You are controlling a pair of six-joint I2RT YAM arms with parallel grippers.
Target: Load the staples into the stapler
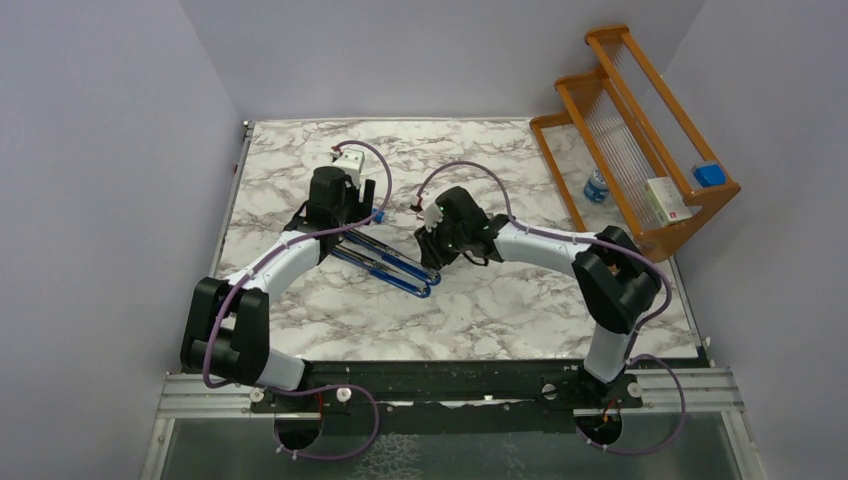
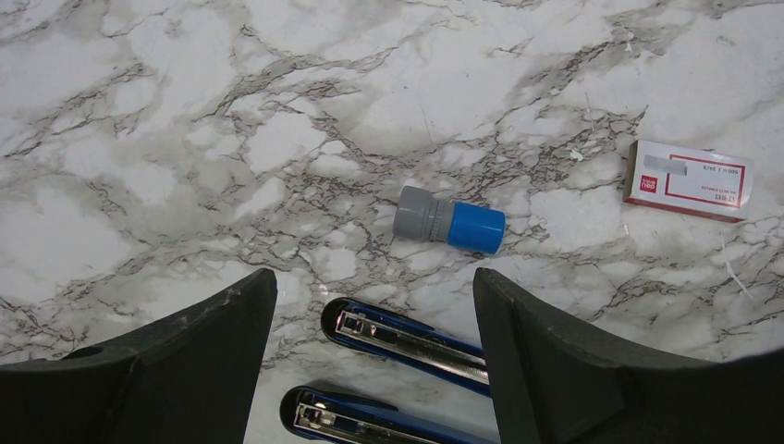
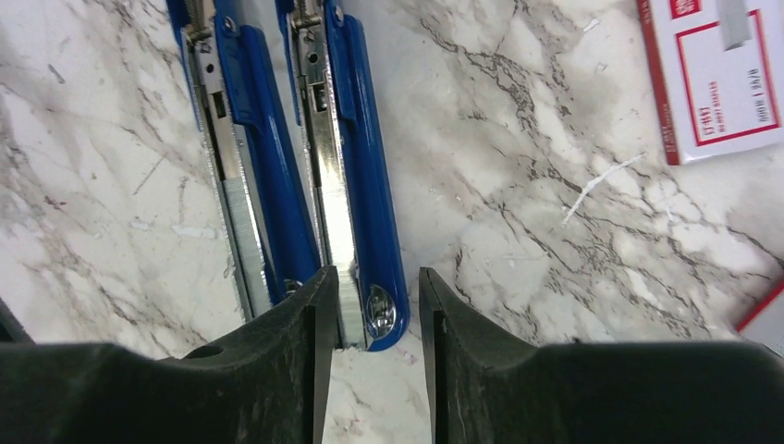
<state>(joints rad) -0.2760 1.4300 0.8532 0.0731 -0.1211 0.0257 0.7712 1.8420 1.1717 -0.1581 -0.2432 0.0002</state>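
The left arm (image 1: 285, 258) and right arm (image 1: 545, 243) wear white link shells between chunky black joint housings. A thin purple cable (image 1: 465, 165) trails along each. The left gripper (image 2: 373, 283) has broad matte-black fingers (image 2: 573, 361).

Stapler (image 1: 385, 262) on table (image 1: 500, 300), cylinder (image 2: 450, 220) just beyond its tips, staple box (image 2: 689, 179) right of cylinder

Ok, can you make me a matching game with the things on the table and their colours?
Things:
1. stapler
2. staple box
3. little tube
4. rack

Colours:
A. grey with a blue cap
B. orange-brown wood
C. blue with shiny metal inside
D. white with red edging

Pairs: 1-C, 2-D, 3-A, 4-B
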